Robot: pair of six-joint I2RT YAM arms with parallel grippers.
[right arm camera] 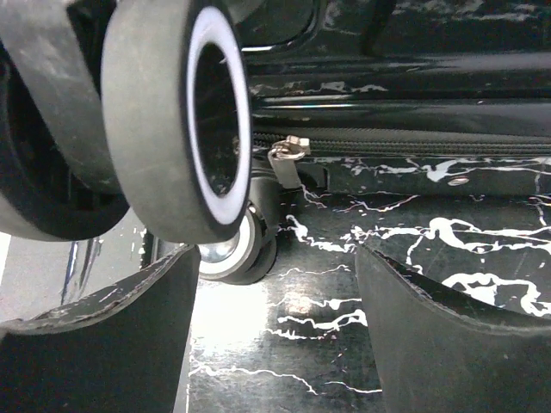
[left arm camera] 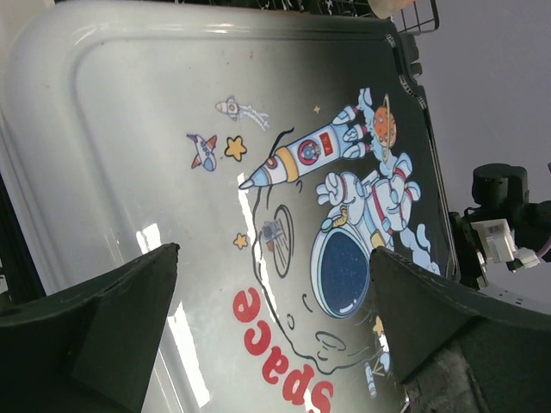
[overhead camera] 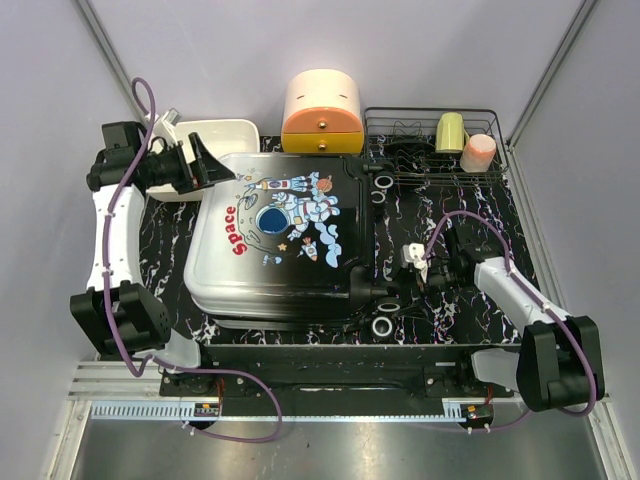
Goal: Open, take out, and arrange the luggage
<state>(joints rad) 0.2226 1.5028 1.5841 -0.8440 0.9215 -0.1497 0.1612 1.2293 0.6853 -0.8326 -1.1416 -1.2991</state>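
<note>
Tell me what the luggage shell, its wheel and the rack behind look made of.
The luggage shell: likely hard glossy plastic, given sharp light reflections. Its wheel: matte grey tread, rubbery-looking, around a white hub. The rack: thin dark wire, probably coated metal.

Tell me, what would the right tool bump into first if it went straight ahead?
Probably the zipped edge of the luggage, near its zipper pull. A wheel sits close beside that path; depth is unclear.

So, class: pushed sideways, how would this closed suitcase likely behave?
The luggage probably stays stiff: its shell looks hard and glossy. Lying flat, its wheels point sideways, so it likely slides, not rolls. Probably slippery to grip.
</note>
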